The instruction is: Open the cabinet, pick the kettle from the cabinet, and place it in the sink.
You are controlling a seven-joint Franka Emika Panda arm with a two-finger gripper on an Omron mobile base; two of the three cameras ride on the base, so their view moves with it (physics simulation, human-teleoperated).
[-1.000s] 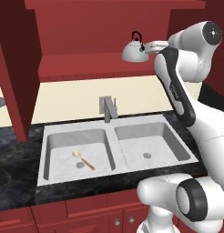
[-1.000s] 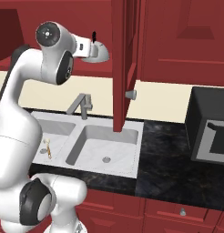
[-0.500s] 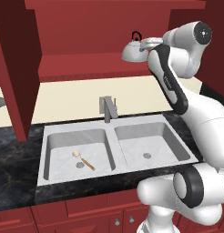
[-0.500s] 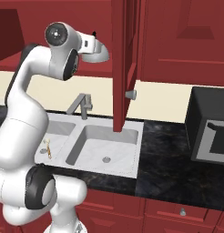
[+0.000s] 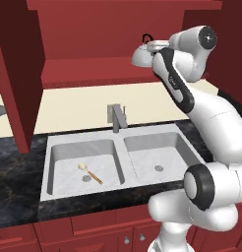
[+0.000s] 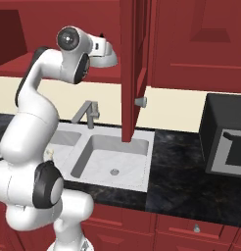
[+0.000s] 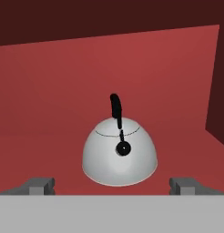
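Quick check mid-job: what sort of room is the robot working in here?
A rendered kitchen, by the look of it: a double-basin sink with a faucet set in a dark stone counter, red cabinet above holding a kettle.

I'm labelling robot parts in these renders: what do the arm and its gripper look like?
The arm is glossy white, built of rounded tubular links with dark grey to black bands and round caps at the joints. No cables show, but there is small lettering on the upper link. The gripper ends in two small, blocky dark grey fingertips.
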